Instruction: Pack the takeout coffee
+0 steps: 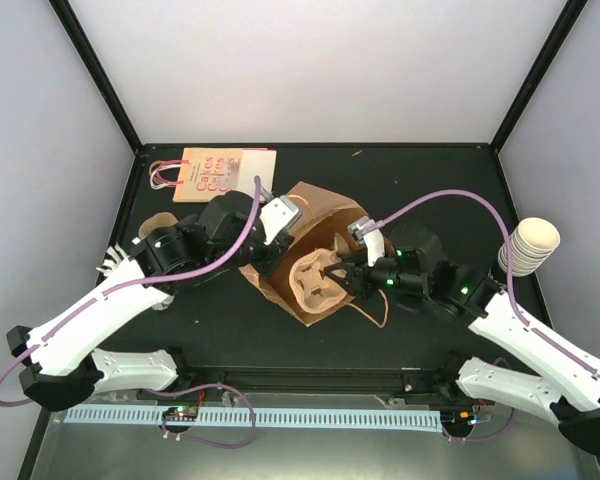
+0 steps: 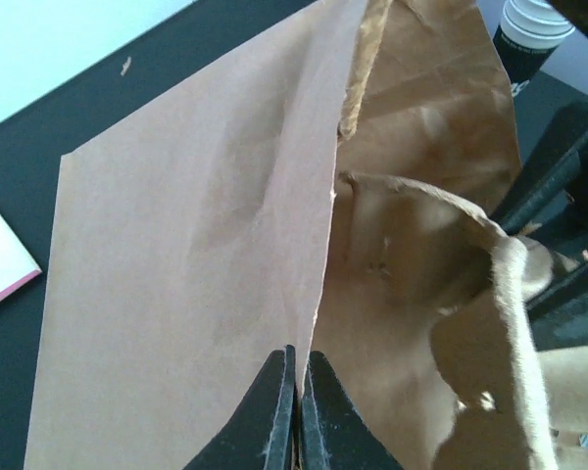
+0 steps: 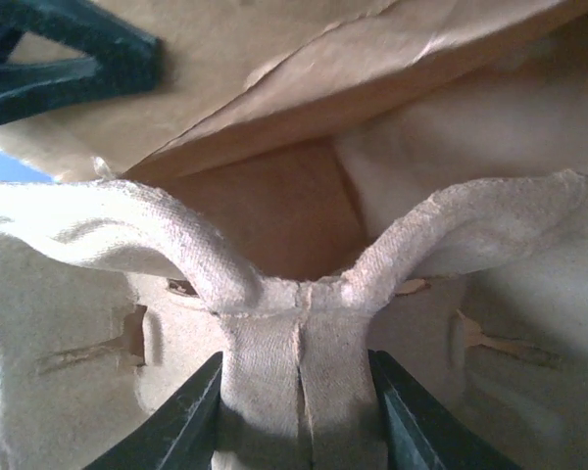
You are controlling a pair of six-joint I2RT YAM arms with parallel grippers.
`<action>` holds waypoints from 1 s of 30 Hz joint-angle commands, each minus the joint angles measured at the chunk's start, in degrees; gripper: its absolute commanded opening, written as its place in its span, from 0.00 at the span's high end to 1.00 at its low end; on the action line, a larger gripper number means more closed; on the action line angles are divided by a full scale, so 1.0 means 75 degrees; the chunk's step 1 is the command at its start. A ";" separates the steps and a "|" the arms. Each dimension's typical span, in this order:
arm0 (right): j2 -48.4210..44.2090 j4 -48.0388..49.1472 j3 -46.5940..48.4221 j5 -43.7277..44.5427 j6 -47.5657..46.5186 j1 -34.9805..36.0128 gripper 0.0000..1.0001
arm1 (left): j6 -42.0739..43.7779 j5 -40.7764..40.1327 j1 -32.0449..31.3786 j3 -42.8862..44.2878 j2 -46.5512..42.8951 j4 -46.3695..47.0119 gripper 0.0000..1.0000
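**Mia:** Top external view is showing the big black table (image 1: 430, 200). A brown paper bag (image 1: 315, 205) is standing upright in the middle.

**Ben:** Which way is the bag pointing?

**Mia:** Its open end is facing up. I am guessing its sides are running down from there, toward the table.

**Ben:** What is sitting at the open end?

**Mia:** A cup tray (image 1: 315, 285) is poking into the mouth. Its holes are looking empty.

**Ben:** Who is holding what?

**Mia:** The right gripper (image 3: 296, 357) is reaching in from the right. Its fingers are squeezing the raised middle ridge of the tray. The left gripper (image 2: 296, 357) is pinching the edge of the bag, with its fingers pressed together on the paper.

**Ben:** Anything else?

**Mia:** A stack of cups (image 1: 532, 245) with no lids is standing well apart, by the right edge.

**Ben:** Where is the coffee?

**Mia:** I am not finding the little cup with the black lid in any view. It may be hiding, so I cannot tell which arm is nearer to it.

**Ben:** So what is the next move depending on?

**Mia:** The inside of the bag is lying straight ahead of the right fingers. I am thinking the tray is needing a push that way, deeper in.
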 commanded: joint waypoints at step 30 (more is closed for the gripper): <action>0.1455 -0.0478 0.0613 0.5329 -0.1550 0.2470 0.62 | -0.0383 0.0827 -0.0166 -0.0045 0.0424 0.0568 0.98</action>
